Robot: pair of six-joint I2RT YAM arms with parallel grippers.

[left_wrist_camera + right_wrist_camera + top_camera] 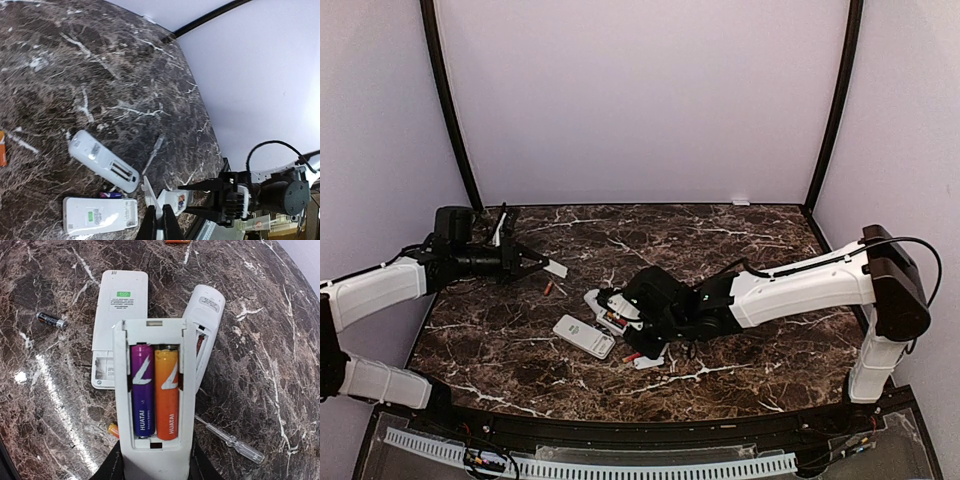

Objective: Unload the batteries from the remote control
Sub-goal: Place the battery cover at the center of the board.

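Note:
My right gripper (pixel 156 467) is shut on the lower end of a white remote control (pixel 152 340) and holds it back side up. Its battery bay is uncovered, with a purple battery (pixel 142 392) and an orange battery (pixel 166 392) lying side by side inside. In the top view this right gripper (pixel 638 312) is at mid-table. My left gripper (pixel 161 222) is shut on a thin white battery cover (pixel 149 197), raised at the left (pixel 556 268). Loose batteries lie on the table: an orange one (pixel 548 288), a reddish one (pixel 630 356), a dark one (pixel 50 320).
A flat white remote (pixel 120 300) and a rounded white remote (pixel 206 307) lie back side up under the held one. A clear-handled screwdriver (pixel 232 442) lies to its right. Marble table (pixel 770 350); walls on three sides.

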